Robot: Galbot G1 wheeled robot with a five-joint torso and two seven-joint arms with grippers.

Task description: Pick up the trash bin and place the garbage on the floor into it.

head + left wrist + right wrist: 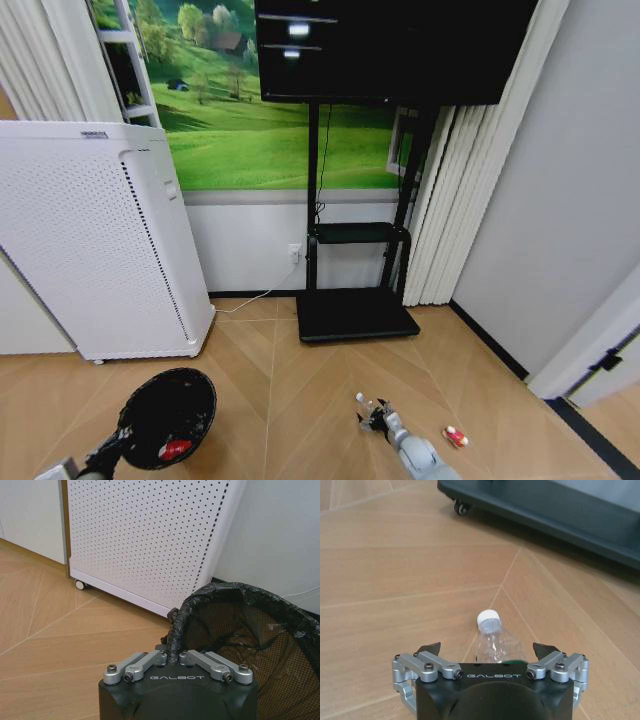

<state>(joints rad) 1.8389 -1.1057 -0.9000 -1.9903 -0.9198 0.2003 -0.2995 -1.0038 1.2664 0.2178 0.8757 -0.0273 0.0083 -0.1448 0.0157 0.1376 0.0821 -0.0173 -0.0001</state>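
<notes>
One white appliance (95, 235) stands by the wall. Beside it, the left gripper (172, 656) pinches the bin (168, 417) rim, with a red piece (174, 449) inside the bin. Right gripper (487, 652) spreads wide around the bottle (492, 637); another can (456, 436) lies nearby on the floor (270, 380).

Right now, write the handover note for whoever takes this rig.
Left gripper: shut on the bin rim, holding it at the robot's left front.
Right gripper: open, low over the floor, fingers either side of the bottle, not yet closed.
Done: one red piece lies in the bin.
Left: grasp the bottle and bin it; then the red can on the floor to the right.
</notes>
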